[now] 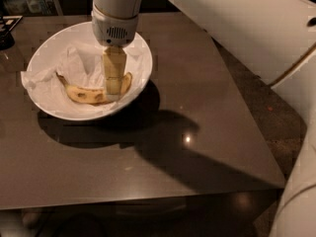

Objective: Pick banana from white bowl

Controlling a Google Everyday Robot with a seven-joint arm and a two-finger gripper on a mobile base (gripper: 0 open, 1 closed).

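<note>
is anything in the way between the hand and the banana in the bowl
Nothing visible does. The hand is above the white bowl, over the banana, overlapping its right part in this view. The paper towel lies under and behind the banana, not over it.

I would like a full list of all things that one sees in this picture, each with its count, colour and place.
banana: one, yellow with brown spots, lying on the paper in the white bowl
white bowl: one, white, on the far left part of the table
paper towel: one, white, crumpled, lining the bowl
table: one, dark brown, glossy, fills most of the view
dark object: one, black, at the table's left edge, cut off
floor: grey-brown, right of the table
robot arm: one, white, reaching in from the right
claw: one, pale yellow, above the bowl, over the banana's right part
</note>
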